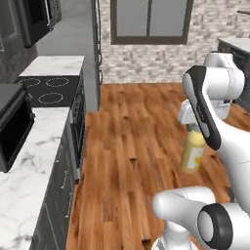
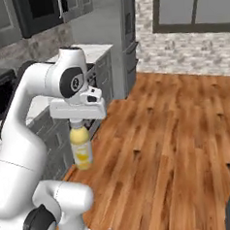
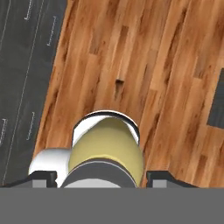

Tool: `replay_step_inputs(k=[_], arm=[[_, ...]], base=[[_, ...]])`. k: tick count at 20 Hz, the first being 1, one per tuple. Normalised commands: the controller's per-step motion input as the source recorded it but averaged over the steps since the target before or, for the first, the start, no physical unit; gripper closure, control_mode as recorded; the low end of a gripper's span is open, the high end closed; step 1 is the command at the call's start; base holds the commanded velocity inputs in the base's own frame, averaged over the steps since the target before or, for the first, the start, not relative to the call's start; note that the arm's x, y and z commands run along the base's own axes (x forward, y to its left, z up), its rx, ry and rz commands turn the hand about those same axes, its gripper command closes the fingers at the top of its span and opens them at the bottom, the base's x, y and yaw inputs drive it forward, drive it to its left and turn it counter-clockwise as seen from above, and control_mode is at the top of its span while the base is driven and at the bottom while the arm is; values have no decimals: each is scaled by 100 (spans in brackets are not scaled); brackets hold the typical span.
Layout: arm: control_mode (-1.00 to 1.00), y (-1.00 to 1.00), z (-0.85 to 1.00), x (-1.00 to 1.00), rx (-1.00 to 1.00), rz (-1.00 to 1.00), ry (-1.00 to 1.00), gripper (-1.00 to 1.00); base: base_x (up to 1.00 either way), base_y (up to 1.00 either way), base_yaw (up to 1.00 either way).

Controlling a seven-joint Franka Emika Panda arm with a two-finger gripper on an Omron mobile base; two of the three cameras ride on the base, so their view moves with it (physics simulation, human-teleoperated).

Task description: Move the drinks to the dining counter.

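Wooden plank floor [image 1: 127, 146], marble worktop [image 1: 34, 161] bearing apparently a dark microwave [image 1: 12, 129]

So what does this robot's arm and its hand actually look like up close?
The arm is glossy white, built of rounded tube segments with dark grey rings and caps at the joints. One upper link carries a long dark stripe. The gripper is a flat white block with small dark fingertips.

Wooden plank floor [image 1: 127, 146] throughout. White marble worktop [image 1: 29, 161] on dark grey cabinets [image 1: 58, 195] at left, with black cooktop [image 1: 46, 90]. Pale brick far wall [image 1: 146, 63] holds a dark-framed window [image 1: 149, 22].
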Motion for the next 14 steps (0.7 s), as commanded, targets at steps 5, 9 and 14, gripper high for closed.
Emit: replay_step_inputs(k=[5,9,14], arm=[[100,0,0,0,0,0,0,100],[100,0,0,0,0,0,0,100],[100,0,0,0,0,0,0,100]], base=[[0,-21,-77],[0,-31,-75],[0,-29,-74]])
